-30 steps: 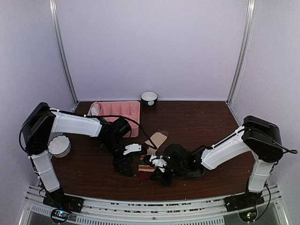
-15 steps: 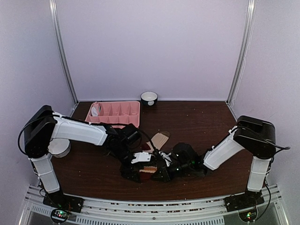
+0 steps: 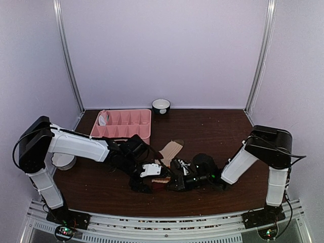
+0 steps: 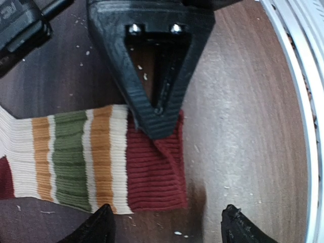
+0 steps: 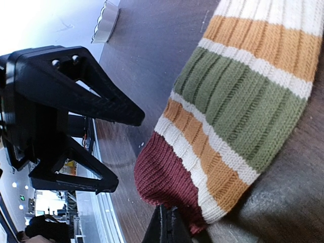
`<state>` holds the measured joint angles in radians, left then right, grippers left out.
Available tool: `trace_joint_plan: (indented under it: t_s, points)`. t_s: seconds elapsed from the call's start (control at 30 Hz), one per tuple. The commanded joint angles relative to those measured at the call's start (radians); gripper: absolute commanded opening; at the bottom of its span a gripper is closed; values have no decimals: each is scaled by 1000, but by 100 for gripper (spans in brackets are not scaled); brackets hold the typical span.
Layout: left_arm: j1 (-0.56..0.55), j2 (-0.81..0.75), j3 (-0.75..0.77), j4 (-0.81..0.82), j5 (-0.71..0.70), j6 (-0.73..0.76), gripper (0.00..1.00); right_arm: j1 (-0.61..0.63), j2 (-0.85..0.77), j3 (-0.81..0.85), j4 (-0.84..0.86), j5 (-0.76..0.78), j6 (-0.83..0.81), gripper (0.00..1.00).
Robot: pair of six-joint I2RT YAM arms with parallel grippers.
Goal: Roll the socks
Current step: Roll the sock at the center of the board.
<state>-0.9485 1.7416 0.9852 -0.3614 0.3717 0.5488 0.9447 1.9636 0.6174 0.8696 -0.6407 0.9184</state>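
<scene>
The striped sock (image 4: 101, 157) lies on the dark wooden table (image 4: 243, 126), low in the middle of the top view, between the two grippers. In the left wrist view its long axis runs left to right across the frame. The maroon end points right, and cream, orange and olive bands cross it from top to bottom. The right gripper (image 4: 157, 119) points down from the top of that frame, its fingers pressed together and pinching the upper edge of the maroon band (the fabric puckers just under the tips). The left gripper (image 4: 166, 226) hangs over the sock's lower edge with fingers spread, holding nothing. In the top view the left arm (image 3: 81, 144) stretches low from the left edge toward the centre. The right arm (image 3: 238, 163) folds down from the right, its wrist pointing left.
</scene>
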Motion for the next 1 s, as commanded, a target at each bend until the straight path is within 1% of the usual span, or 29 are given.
trace_joint_plan:
  t_s: [0.0,0.1,0.2,0.37,0.5,0.67,0.8,0.9,0.93,0.97]
  points:
    - [-27,23,29,56,-64,46,71,-12,11,6,-12,-20,78,0]
    - [-38,29,23,42,-77,61,67,-13,2,9,-39,-16,88,0]
    - [-44,24,10,39,-80,62,65,-13,4,13,-50,-15,99,0]
    - [-74,31,-12,69,-118,67,60,-15,11,23,-48,-25,128,0]
    - [-82,59,7,78,-158,60,52,-15,2,25,-53,-30,138,0]
    - [-82,98,35,61,-188,61,35,-16,-3,13,-22,-29,163,0]
    - [-82,129,54,38,-221,49,17,-15,-6,3,-9,-25,170,0]
    - [-79,130,66,12,-207,35,5,-17,-21,-10,-9,-16,144,0]
    - [-72,131,76,-8,-180,26,2,-16,-37,-20,-11,-5,117,4]
    - [-53,132,91,-33,-135,15,0,-16,-61,-35,-20,15,83,13]
